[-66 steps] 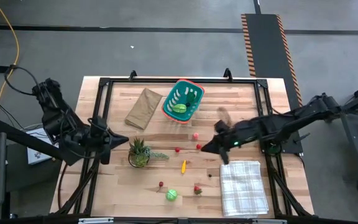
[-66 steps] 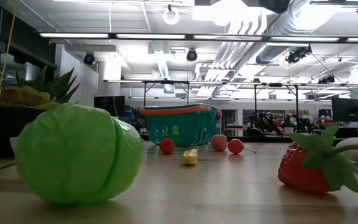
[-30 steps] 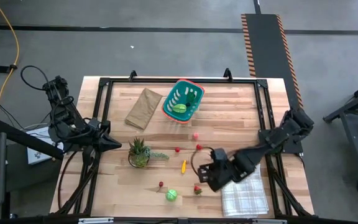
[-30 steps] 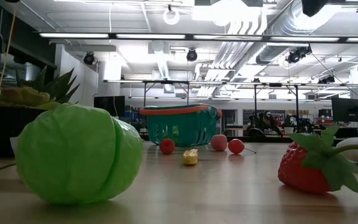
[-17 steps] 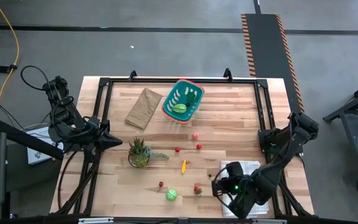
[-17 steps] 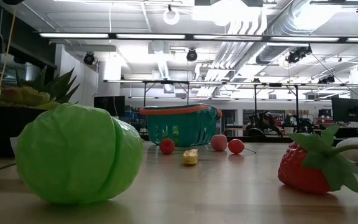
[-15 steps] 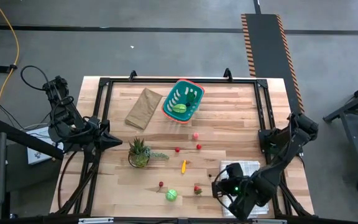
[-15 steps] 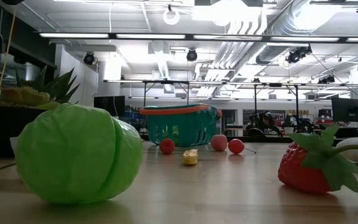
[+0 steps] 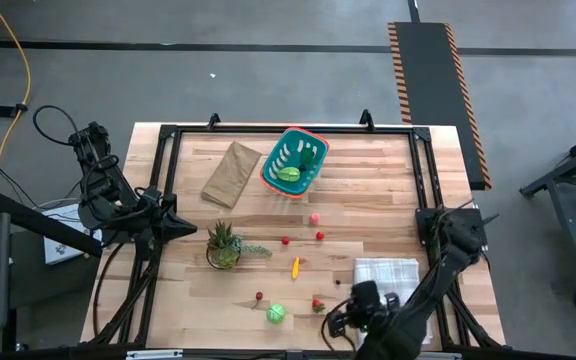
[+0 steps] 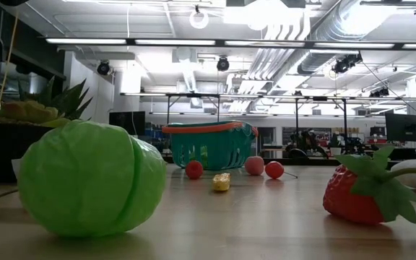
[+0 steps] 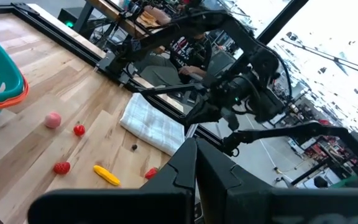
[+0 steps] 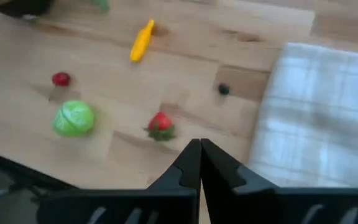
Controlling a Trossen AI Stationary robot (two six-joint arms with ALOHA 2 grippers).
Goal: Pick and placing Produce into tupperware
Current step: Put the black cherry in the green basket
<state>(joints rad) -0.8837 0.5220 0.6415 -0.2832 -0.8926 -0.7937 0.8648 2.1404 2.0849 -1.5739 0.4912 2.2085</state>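
Wooden counter point(image 9: 388, 190) under workshop lights: toy produce lies scattered mid-counter, strawberry point(image 12: 160, 126) and cabbage point(image 12: 74, 118) near the front edge, basket point(image 9: 294, 162) at the back. Right gripper point(image 9: 340, 322) and left gripper point(image 9: 190, 228) both closed, empty. Likely light, hard, slippery plastic; pinch across the middle.

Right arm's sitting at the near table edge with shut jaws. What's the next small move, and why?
Probably open the jaws of the right gripper and ease it toward the strawberry, the nearest loose produce. The jaws are shut and empty, hovering by the near table edge beside the checked cloth. The basket holds only a few pieces.
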